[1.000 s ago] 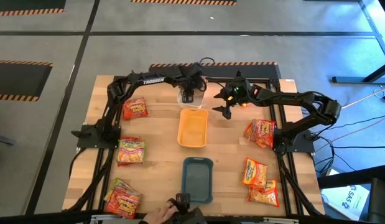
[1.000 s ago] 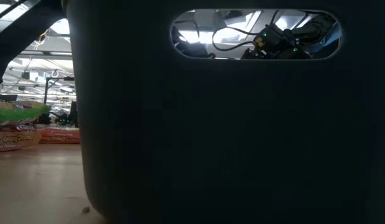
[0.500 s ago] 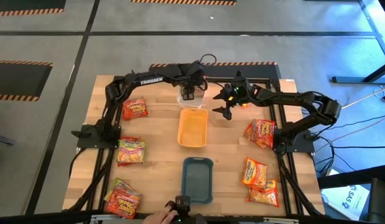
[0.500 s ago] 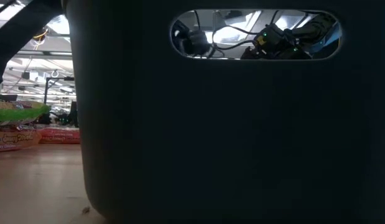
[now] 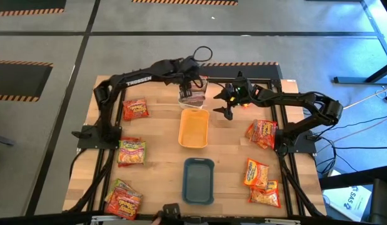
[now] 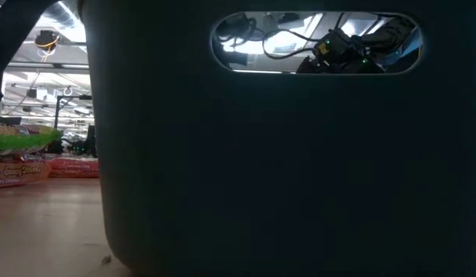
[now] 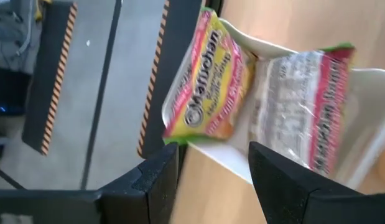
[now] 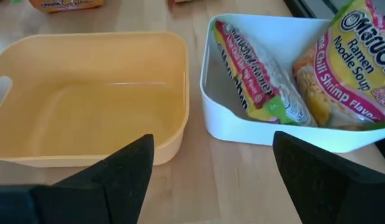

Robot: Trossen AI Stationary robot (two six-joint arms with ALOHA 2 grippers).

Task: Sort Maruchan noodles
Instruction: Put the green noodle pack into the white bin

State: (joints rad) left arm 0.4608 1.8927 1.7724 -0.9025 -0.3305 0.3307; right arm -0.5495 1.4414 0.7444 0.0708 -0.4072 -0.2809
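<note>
Two green-pink Maruchan noodles packets (image 7: 208,81) (image 7: 304,106) lean on edge inside the white tray (image 5: 194,99) at the table's far middle. My left gripper (image 7: 212,177) hangs open above that tray (image 7: 223,155), holding nothing. My right gripper (image 8: 211,180) stands open just right of the trays, low over the table and facing the white tray (image 8: 273,127) and the orange tray (image 8: 86,106). Loose packets lie flat on the table's left (image 5: 135,109) (image 5: 131,152) (image 5: 123,200) and right (image 5: 262,132) (image 5: 256,173) (image 5: 266,195).
The orange tray (image 5: 194,127) lies in the table's middle with nothing in it. A teal tray (image 5: 199,180) sits near the front edge, and its wall (image 6: 284,169) fills most of the low view. Bare wood shows between the trays and the packets.
My left gripper has risen from just over the white tray, drawn a little toward the far edge and rolled slightly, its fingers staying open. A person's hand at the near edge has withdrawn.
</note>
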